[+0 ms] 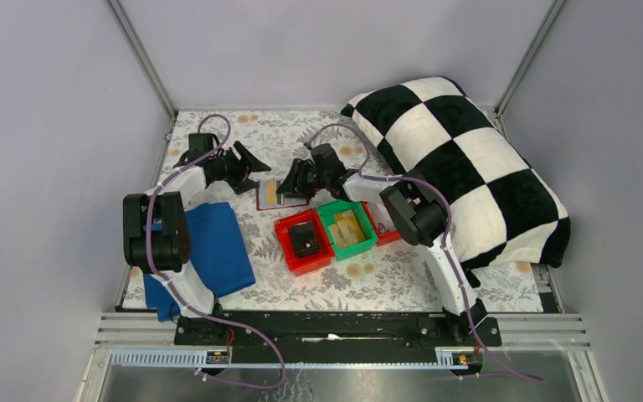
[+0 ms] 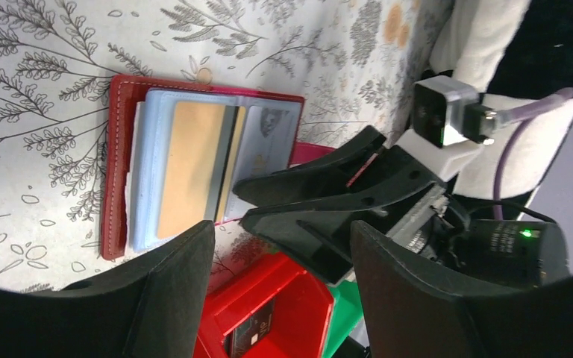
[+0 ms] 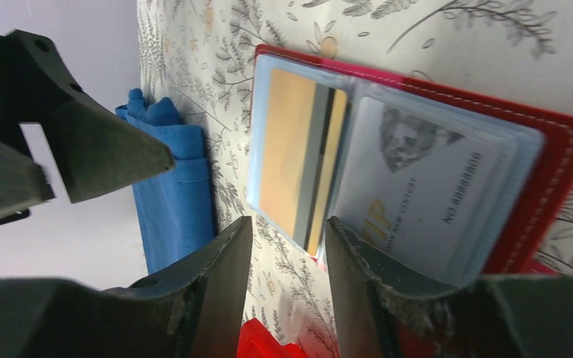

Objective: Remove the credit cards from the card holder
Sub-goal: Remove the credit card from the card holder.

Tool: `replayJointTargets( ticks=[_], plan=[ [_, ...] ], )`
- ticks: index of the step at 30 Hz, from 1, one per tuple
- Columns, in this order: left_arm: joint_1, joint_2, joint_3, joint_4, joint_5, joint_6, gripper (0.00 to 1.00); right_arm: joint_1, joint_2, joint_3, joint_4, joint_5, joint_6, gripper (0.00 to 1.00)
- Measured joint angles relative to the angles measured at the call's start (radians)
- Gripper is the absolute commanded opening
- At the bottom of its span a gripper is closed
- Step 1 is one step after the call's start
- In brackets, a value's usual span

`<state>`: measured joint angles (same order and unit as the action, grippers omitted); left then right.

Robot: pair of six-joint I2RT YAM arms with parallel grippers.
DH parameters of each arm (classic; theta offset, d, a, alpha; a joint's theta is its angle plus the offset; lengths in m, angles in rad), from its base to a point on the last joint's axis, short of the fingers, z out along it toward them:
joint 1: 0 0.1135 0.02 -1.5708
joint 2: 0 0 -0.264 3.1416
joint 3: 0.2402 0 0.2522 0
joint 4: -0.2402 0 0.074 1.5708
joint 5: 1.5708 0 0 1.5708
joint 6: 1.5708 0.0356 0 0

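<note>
Right gripper [image 3: 287, 235], jaws parted, just beside open card holder [image 3: 567, 149]; left gripper [image 2: 280, 239] opposite.

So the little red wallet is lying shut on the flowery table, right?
Not quite. The card holder is lying open, not shut. The right wrist view shows its clear pockets spread flat, with a tan card in one and a whitish card in the other. The rest is right: it lies on the flowery table.
</note>
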<state>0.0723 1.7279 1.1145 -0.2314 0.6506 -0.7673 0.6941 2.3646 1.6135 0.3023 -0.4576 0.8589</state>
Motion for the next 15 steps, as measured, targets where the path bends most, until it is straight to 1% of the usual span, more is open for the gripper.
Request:
replayJointTargets(
  ticks=[3,15],
  plan=[
    [-0.012,0.05,0.0,0.003,0.0,-0.002,0.66,-0.008,0.0,-0.007,-0.007,0.012,-0.002,0.45],
    [-0.014,0.168,0.0,0.016,-0.026,-0.005,0.66,-0.011,0.0,-0.008,-0.024,0.034,0.021,0.35]
  ],
)
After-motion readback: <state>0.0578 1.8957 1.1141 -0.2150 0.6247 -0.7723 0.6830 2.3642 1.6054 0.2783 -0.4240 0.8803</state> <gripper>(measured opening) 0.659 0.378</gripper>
